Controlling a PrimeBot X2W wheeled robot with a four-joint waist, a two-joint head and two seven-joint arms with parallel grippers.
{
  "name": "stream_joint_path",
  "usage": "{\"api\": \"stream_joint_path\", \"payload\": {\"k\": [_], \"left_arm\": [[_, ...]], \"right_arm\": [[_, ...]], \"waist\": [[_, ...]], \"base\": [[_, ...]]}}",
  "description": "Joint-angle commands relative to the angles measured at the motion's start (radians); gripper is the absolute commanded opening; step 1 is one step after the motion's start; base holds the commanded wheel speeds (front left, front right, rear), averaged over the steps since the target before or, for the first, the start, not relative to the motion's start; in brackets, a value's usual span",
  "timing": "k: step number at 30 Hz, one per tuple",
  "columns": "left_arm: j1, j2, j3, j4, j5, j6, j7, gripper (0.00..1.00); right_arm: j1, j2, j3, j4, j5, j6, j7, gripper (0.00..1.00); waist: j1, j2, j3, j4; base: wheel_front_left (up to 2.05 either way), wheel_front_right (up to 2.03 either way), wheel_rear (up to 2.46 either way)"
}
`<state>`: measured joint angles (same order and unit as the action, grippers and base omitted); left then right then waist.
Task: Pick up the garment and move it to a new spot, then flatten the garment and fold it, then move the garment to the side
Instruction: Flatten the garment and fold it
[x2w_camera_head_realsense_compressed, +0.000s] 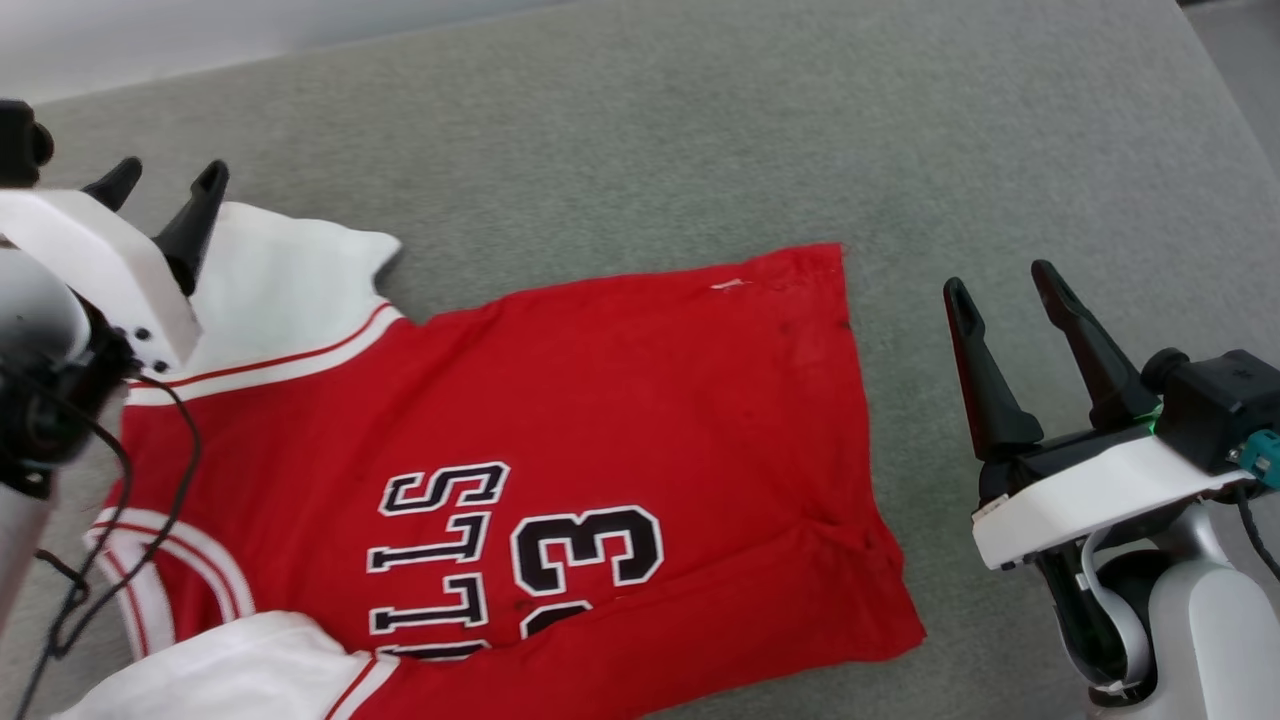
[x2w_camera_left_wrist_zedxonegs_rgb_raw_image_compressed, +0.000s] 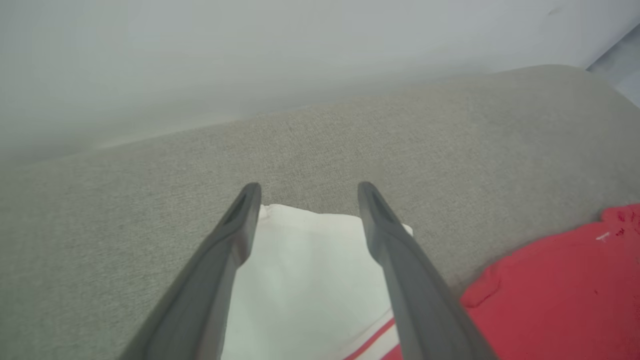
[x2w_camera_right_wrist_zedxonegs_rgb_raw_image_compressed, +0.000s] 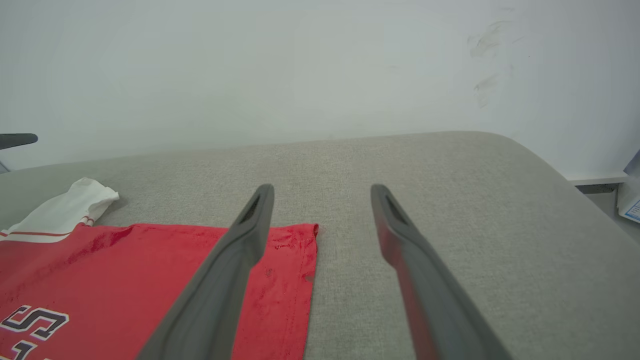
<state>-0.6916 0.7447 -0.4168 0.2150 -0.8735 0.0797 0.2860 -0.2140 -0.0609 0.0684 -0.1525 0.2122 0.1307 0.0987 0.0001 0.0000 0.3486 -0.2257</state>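
The garment (x2w_camera_head_realsense_compressed: 600, 430), a red jersey with white sleeves, striped trim and black-and-white lettering, lies on the grey cushion (x2w_camera_head_realsense_compressed: 700, 130) with its near side folded over part of the lettering. Its collar end is at the left and its hem at the right. My left gripper (x2w_camera_head_realsense_compressed: 168, 180) hovers open over the far white sleeve (x2w_camera_left_wrist_zedxonegs_rgb_raw_image_compressed: 300, 280), its fingers straddling the sleeve's end. My right gripper (x2w_camera_head_realsense_compressed: 1000, 275) stands open to the right of the hem (x2w_camera_right_wrist_zedxonegs_rgb_raw_image_compressed: 307, 260), above bare cushion, holding nothing. The near sleeve (x2w_camera_head_realsense_compressed: 230, 665) lies at the bottom left of the head view.
The grey cushion (x2w_camera_right_wrist_zedxonegs_rgb_raw_image_compressed: 450, 200) stretches on beyond and to the right of the garment, ending at a rounded edge. A pale wall (x2w_camera_right_wrist_zedxonegs_rgb_raw_image_compressed: 300, 70) rises behind it. A black cable (x2w_camera_head_realsense_compressed: 150, 500) from my left arm hangs over the shirt's collar end.
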Motion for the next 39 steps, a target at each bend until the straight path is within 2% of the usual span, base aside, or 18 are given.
{"api": "stream_joint_path", "payload": {"k": [1,5,8,12,16,20,21,22,23,27,31,39], "left_arm": [[-0.021,0.01,-0.005,0.016,-0.01,-0.008,0.03,1.0],[-0.091,0.062,-0.043,0.092,-0.048,-0.044,0.239,1.0],[-0.125,0.096,-0.063,0.138,-0.065,-0.046,0.364,1.0],[-0.147,0.13,-0.075,0.196,-0.078,-0.035,0.464,1.0],[-0.14,0.133,-0.091,0.25,-0.092,-0.025,0.531,1.0],[-0.103,0.102,-0.127,0.284,-0.116,-0.025,0.61,0.98],[-0.095,0.09,-0.131,0.287,-0.124,-0.023,0.619,0.47],[-0.088,0.08,-0.136,0.286,-0.13,-0.025,0.624,0.13],[-0.081,0.071,-0.141,0.283,-0.132,-0.025,0.625,0.0],[-0.085,0.046,-0.141,0.294,-0.131,-0.043,0.588,0.0],[-0.121,0.024,-0.133,0.3,-0.102,-0.07,0.498,0.0],[-0.205,-0.046,-0.127,0.312,-0.034,-0.113,0.292,0.0]], "right_arm": [[-0.01,0.006,0.002,0.005,0.008,0.0,-0.002,1.0],[-0.01,0.01,0.006,0.021,0.023,0.0,-0.011,1.0],[-0.007,0.012,0.01,0.032,0.034,0.0,-0.017,1.0],[-0.006,0.012,0.024,0.048,0.063,0.0,-0.032,1.0],[-0.011,0.011,0.036,0.07,0.089,0.0,-0.044,1.0],[-0.016,0.012,0.042,0.088,0.107,0.0,-0.045,1.0],[-0.019,0.012,0.043,0.092,0.113,0.0,-0.046,1.0],[-0.021,0.012,0.044,0.097,0.114,0.0,-0.044,1.0],[-0.023,0.012,0.049,0.099,0.121,0.0,-0.043,1.0],[-0.034,0.012,0.047,0.115,0.136,0.0,-0.033,1.0],[-0.062,0.011,0.039,0.154,0.154,0.0,-0.006,1.0],[-0.2,-0.019,0.014,0.353,0.218,0.0,0.101,1.0]], "waist": [[-0.0001,0.0,0.044,-0.048],[-0.0001,0.0,0.066,-0.086],[-0.0001,0.0,0.082,-0.107],[-0.0001,0.0,0.105,-0.129],[-0.0001,0.0,0.124,-0.142],[-0.0001,0.0,0.134,-0.143],[-0.0001,0.0,0.136,-0.141],[-0.0001,0.0,0.135,-0.14],[-0.0001,0.0,0.134,-0.138],[-0.0001,0.0,0.118,-0.123],[-0.0001,0.0,0.086,-0.094],[-0.0001,0.0,0.029,0.006]], "base": [[0.0,0.0,0.0],[0.0,0.0,0.0],[0.0,0.0,0.0],[0.0,0.0,0.0],[0.0,0.0,0.0],[0.0,0.0,0.0],[0.0,0.0,0.0],[0.0,0.0,0.0],[0.0,0.0,0.0],[0.0,0.0,0.0],[0.0,0.0,0.0],[0.0,0.0,0.0]]}}
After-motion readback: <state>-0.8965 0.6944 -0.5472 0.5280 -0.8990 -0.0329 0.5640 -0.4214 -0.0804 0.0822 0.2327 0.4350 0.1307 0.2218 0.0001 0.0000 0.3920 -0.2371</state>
